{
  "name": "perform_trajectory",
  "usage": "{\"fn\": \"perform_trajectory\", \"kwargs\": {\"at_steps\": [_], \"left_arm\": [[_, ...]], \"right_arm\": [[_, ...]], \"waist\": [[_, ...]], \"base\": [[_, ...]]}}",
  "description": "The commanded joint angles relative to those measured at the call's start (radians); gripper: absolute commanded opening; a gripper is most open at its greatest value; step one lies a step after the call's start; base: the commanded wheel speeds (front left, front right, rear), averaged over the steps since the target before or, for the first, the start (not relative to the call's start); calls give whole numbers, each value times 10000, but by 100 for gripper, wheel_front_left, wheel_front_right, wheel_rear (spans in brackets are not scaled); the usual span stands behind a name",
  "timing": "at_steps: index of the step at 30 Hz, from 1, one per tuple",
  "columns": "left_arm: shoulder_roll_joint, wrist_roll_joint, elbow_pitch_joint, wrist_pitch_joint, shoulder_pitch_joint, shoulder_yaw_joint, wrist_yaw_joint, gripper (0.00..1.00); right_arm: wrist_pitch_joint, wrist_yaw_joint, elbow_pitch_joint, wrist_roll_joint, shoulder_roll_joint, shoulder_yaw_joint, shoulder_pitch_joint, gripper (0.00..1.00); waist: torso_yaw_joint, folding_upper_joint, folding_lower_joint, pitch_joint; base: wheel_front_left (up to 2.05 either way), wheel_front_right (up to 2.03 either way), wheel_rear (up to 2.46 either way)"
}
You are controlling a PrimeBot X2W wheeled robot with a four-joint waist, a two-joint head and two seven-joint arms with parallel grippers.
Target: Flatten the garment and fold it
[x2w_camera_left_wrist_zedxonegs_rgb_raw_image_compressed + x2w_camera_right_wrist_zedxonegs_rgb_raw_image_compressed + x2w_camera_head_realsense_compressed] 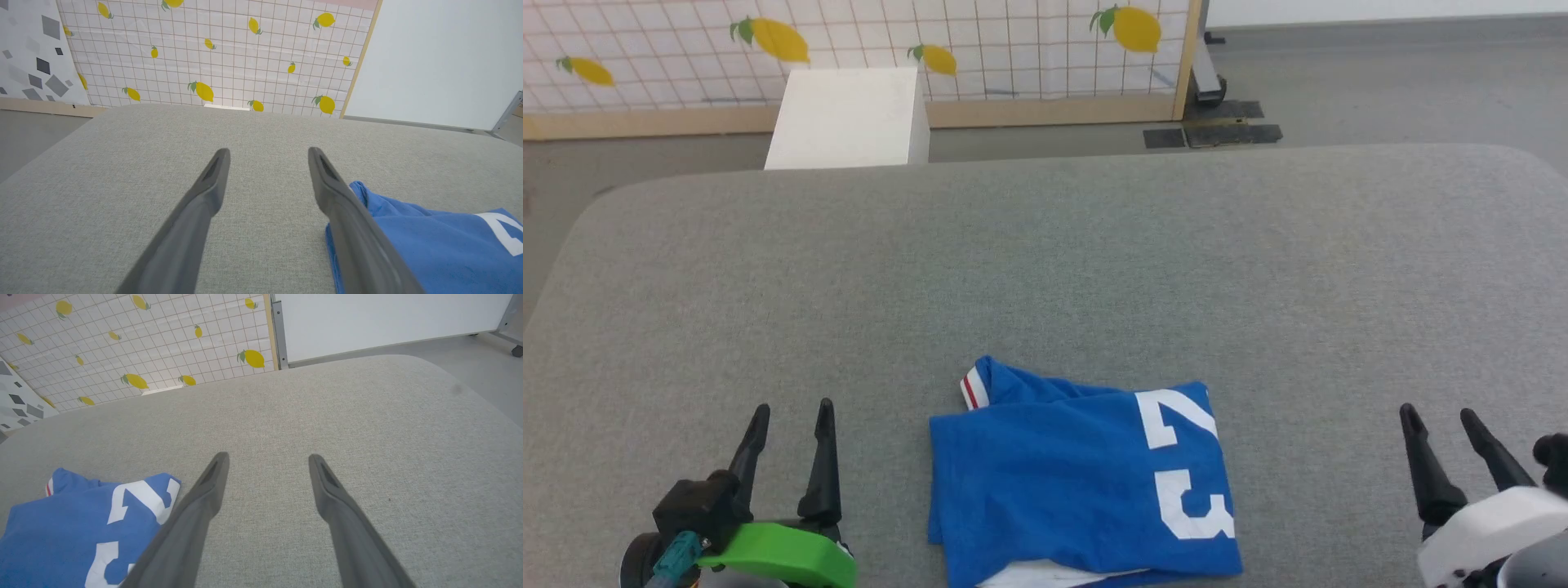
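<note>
Head view: a bright blue soft jersey garment with white numerals "23" is seen folded roughly square on the grey fabric-covered counter. The left tool is held left of the garment and the right tool well to its right.

Left wrist view: the fingers are spread wide and nothing is gripped. The garment lies alongside.

Right wrist view: the fingers are equally spread and empty, with the garment off to one side.

Grey fabric table w/ rounded corners. Behind it: lemon-print grid panel in wood frame, white box on grey floor. White board next to panel; even light.
</note>
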Motion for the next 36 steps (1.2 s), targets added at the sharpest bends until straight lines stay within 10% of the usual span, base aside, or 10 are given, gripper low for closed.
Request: {"fn": "perform_trajectory", "kwargs": {"at_steps": [1,16,31,32,33,36], "left_arm": [[-91,93,9,-49,-136,102,-102,100],[-1018,724,-264,-49,-977,443,-824,100],[-1351,1060,-252,-49,-1253,731,-1106,100],[-1361,1078,-238,-49,-1272,740,-1119,100],[-1369,1093,-229,-49,-1282,749,-1129,100],[-1391,1134,-199,-49,-1278,796,-1156,100]], "right_arm": [[328,-13,-49,373,-211,-44,-251,100],[6122,-13,1835,4379,-1382,321,-1491,100],[6942,-13,3065,6674,-177,1682,-2429,100],[6837,-13,3201,6707,-210,1795,-2513,38],[6727,-13,3281,6758,-234,1881,-2574,7],[6326,-13,3426,6810,-440,2276,-2750,0]], "waist": [[163,120,0,189],[1628,120,0,932],[1929,120,0,1192],[1928,120,0,1179],[1924,120,0,1170],[1876,120,0,1098]], "base": [[0,0,0],[0,0,0],[0,0,0],[0,0,0],[0,0,0],[0,0,0]]}}
